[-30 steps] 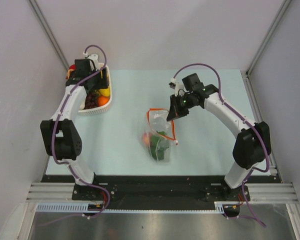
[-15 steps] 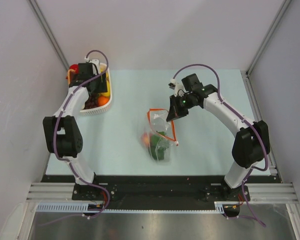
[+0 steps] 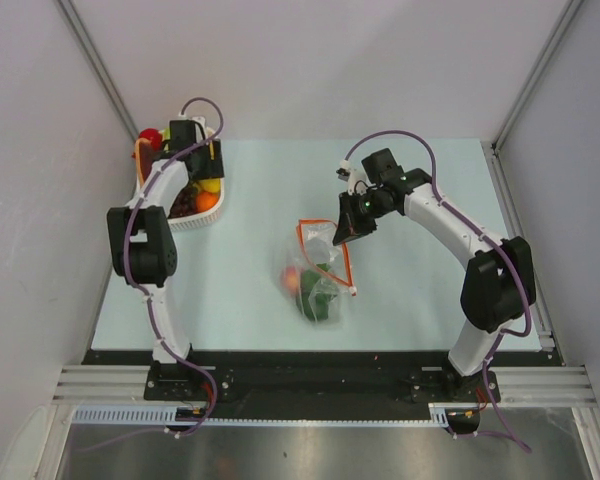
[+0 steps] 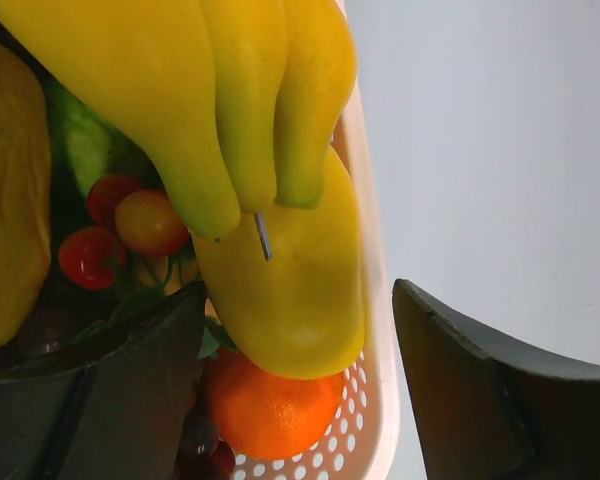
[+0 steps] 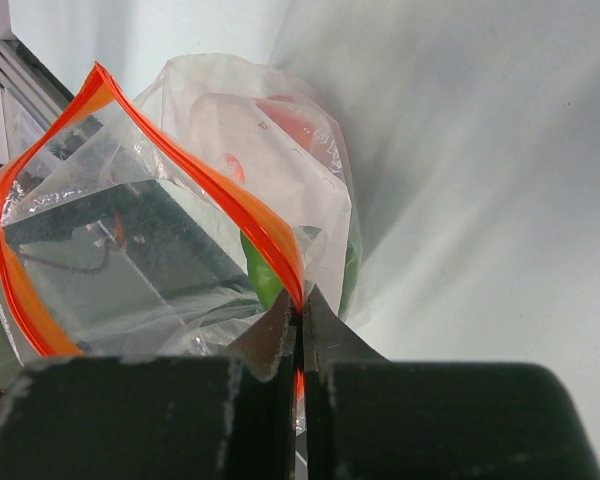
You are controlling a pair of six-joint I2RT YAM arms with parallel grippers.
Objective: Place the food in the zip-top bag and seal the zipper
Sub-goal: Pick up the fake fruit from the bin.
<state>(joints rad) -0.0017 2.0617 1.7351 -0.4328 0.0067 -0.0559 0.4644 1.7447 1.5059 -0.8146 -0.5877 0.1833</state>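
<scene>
The zip-top bag (image 3: 318,270) lies mid-table, its mouth held up and open. My right gripper (image 3: 342,232) is shut on the orange-red zipper (image 5: 230,200) at the right side of the mouth, seen close in the right wrist view (image 5: 302,305). Green leafy food (image 3: 320,298) and an orange-red piece (image 3: 292,280) are inside the bag. My left gripper (image 3: 205,165) hangs open over the white basket (image 3: 185,223). Between its fingers (image 4: 300,385) sit a yellow fruit (image 4: 290,290) and an orange (image 4: 270,415), neither gripped.
The basket's perforated rim (image 4: 375,400) runs just inside the left gripper's right finger (image 4: 500,390). It also holds a banana bunch (image 4: 180,90), cherry tomatoes (image 4: 120,225) and dark grapes (image 3: 183,205). The basket stands at the table's back left corner by the wall.
The left arm has folded in toward the basket and its gripper has come down over the yellow fruit, jaws a little wider. The right gripper and the bag have stayed put.
</scene>
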